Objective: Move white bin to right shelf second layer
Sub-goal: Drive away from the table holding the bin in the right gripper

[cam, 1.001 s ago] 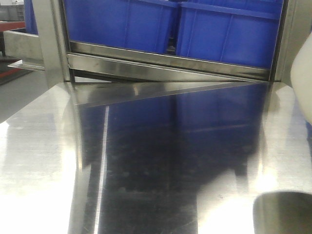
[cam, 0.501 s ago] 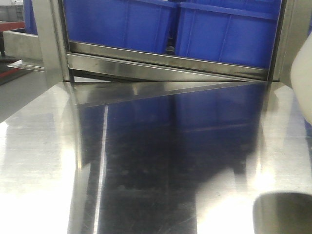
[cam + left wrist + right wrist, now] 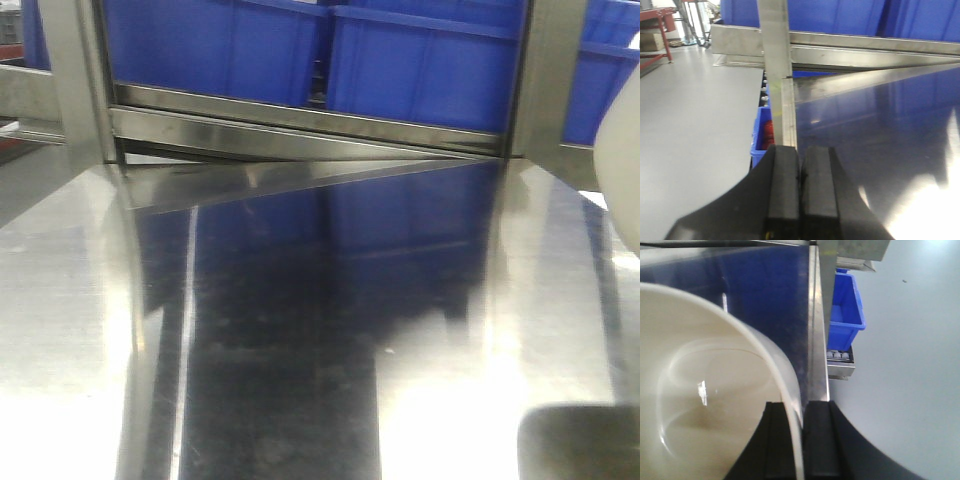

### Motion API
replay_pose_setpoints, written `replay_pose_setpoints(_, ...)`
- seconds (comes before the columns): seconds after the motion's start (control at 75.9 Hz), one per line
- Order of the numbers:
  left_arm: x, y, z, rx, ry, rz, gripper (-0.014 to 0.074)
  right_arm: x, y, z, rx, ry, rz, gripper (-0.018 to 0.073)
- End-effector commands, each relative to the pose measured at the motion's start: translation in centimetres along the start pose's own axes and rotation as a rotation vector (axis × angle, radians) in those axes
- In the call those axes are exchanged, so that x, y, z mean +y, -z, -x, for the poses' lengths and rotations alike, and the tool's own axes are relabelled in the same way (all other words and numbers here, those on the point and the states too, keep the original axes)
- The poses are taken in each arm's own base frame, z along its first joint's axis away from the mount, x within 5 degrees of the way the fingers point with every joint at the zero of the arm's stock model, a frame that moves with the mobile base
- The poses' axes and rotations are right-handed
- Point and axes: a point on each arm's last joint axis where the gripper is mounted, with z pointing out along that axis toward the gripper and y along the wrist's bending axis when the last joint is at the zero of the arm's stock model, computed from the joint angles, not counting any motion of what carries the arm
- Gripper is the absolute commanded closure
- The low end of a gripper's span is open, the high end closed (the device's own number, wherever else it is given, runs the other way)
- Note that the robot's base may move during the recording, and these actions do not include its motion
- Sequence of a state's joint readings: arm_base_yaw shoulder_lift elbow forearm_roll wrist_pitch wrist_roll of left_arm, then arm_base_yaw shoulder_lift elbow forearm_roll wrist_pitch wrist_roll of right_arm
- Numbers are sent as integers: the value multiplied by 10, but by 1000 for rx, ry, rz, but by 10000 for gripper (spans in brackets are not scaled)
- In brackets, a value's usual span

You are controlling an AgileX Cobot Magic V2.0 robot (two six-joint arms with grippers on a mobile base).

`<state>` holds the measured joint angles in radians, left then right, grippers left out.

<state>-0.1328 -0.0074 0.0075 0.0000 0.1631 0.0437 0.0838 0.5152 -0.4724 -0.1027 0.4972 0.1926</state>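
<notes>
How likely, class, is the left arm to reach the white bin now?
Probably not: left claw sits shut by the tabletop's left edge; the white bin is far right, in the right claw.

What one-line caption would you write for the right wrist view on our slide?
Right gripper clamps the white bin by its rim over the steel tabletop, with a blue crate beyond the table edge.

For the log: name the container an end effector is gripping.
The white bin, its rim pinched by the right end effector; the blue crates sit on the rack.
</notes>
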Motion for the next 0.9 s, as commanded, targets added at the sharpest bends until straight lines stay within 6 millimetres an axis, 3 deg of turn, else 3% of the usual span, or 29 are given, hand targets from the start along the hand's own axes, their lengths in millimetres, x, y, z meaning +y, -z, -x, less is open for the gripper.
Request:
replay_pose_setpoints(0.0, 0, -1, -4, -63, 5, -1, 512, 2, 5, 17, -120, 8, 14, 532)
replay_pose_setpoints(0.882, 0, -1, -4, -63, 5, -1, 512, 2, 5, 17, -120, 8, 14, 532)
